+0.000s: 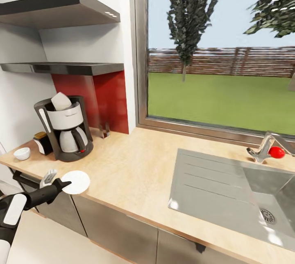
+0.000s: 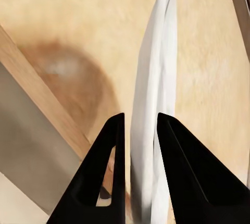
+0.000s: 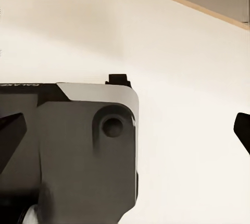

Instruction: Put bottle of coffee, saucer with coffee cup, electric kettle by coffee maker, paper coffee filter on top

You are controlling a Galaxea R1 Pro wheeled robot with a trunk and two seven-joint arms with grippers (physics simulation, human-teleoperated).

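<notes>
Black and white, the left arm enters the head view at the lower left corner, its left gripper (image 1: pixel 62 183) clamped on the rim of the small round white saucer (image 1: pixel 76 182), which is held tilted in the air over the front edge of the long beige wood-look countertop (image 1: pixel 135 174). Up and slightly left of the saucer, near but apart, stands the tall black drip coffee maker (image 1: pixel 65 128) with a white paper filter (image 1: pixel 61 101) in its top; the small white coffee cup (image 1: pixel 21 153) rests further left on the slab, and a small dark bottle with an orange cap (image 1: pixel 42 142) stands just beside the machine. The glossy black kitchen shelf (image 1: pixel 61 67) hangs above. In the left wrist view, two black fingers (image 2: pixel 179 182) pinch the saucer's (image 2: pixel 156 104) edge, seen side-on as a thin white band above the countertop. The right wrist view shows pale floor and dark robot body; whether that gripper is open I cannot tell. Judging by this, the saucer needs only to be carried a short way toward the machine and set down, and the left arm is nearer.
</notes>
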